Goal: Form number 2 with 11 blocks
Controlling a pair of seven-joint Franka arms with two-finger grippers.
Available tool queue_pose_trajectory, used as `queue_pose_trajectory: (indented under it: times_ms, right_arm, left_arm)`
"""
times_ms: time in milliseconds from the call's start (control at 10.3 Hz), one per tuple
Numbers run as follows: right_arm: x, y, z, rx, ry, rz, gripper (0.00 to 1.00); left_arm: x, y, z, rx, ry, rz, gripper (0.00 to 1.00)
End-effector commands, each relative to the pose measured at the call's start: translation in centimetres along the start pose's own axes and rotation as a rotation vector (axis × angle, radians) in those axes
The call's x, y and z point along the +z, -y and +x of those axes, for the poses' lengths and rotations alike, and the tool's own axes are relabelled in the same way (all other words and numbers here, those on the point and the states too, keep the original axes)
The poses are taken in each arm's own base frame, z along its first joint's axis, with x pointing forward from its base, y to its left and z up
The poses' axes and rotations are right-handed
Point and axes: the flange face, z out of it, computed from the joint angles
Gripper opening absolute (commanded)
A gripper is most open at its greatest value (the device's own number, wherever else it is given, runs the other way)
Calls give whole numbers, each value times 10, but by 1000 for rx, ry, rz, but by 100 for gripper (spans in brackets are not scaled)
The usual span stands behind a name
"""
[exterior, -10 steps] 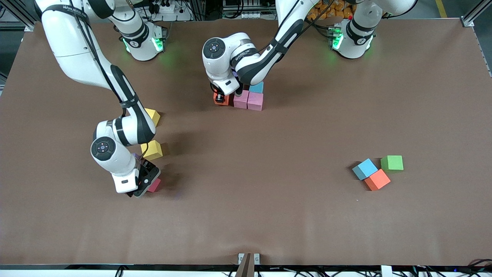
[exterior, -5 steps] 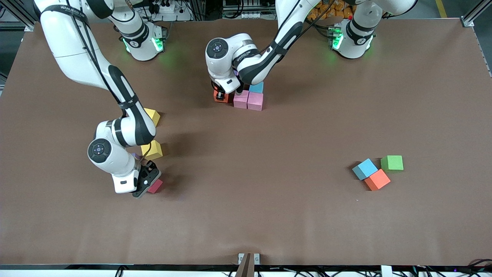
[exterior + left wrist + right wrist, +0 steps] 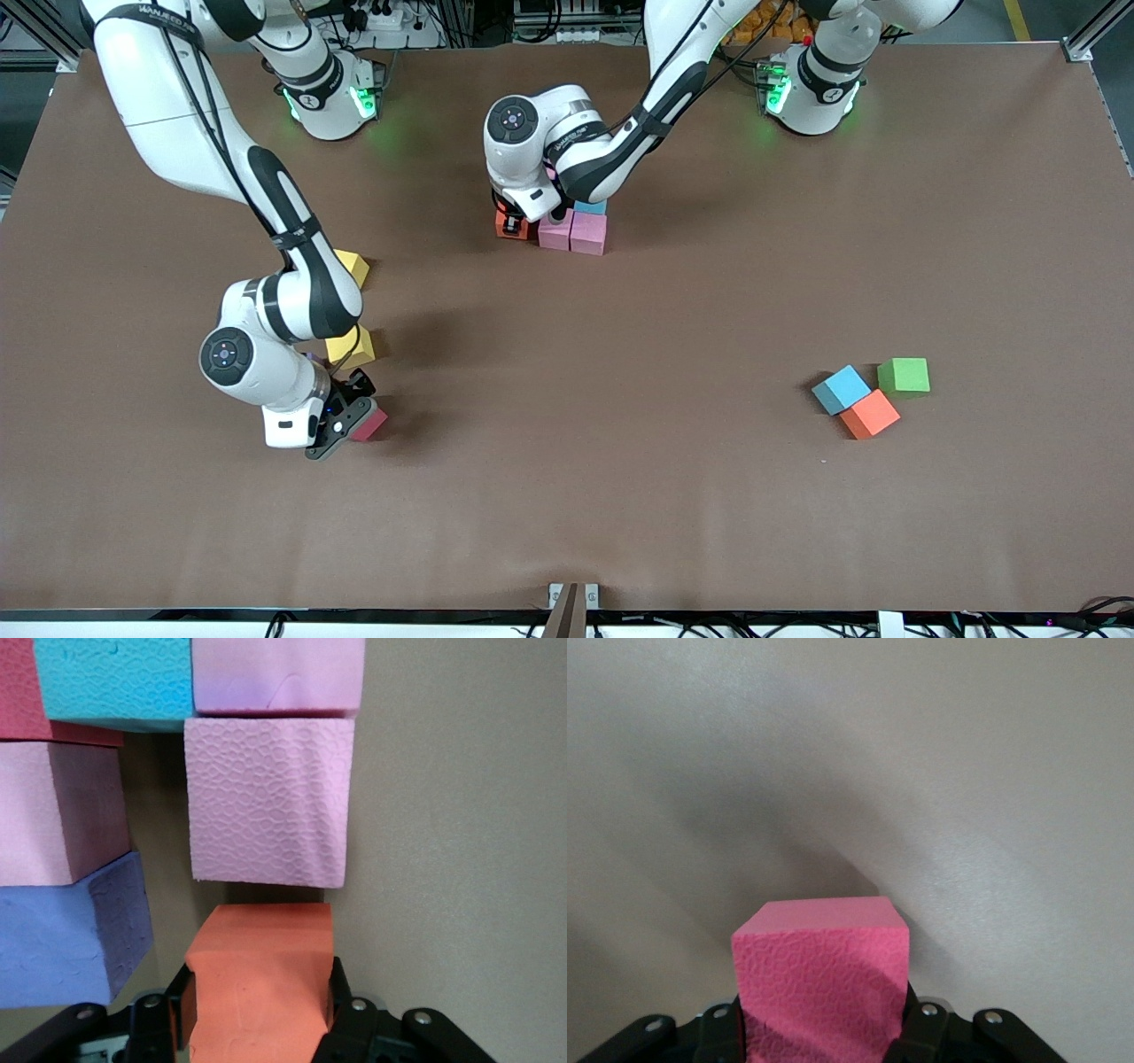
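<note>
Your left claw [image 3: 257, 1028] grips orange block [image 3: 261, 983] beside pink block [image 3: 270, 797]; right claw [image 3: 824, 1032] grips red block [image 3: 824, 979] nr yellow block [image 3: 354, 346].

Item one: a cluster of blocks [image 3: 580, 232] sits mid-desk, toward the robots' bases. The left pincer [image 3: 508, 223] stands at the cluster's edge toward the right arm's end, clamped on an edge block [image 3: 257, 988] just beside its neighbour [image 3: 270, 797].

Item two: toward the right arm's end, two single blocks lie apart, one [image 3: 353, 266] farther from the camera than the other [image 3: 352, 347]. The right pincer [image 3: 347, 425], gripping a lone block [image 3: 370, 424], is beside the latter.

Item three: a group of three cubes [image 3: 870, 414] lies touching toward the left arm's end.
</note>
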Motion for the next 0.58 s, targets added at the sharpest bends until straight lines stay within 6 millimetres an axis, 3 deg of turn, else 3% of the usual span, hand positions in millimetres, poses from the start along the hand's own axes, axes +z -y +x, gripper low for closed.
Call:
queue_pose_trajectory:
  times_ms: [0,486]
  right_arm:
    - [-16,14,9,93,3,26,25]
    - [-35,59,25,350,20,40,25]
  left_arm:
    - [0,9,6,-6,0,-9,45]
    - [-8,16,16,2,2,6,45]
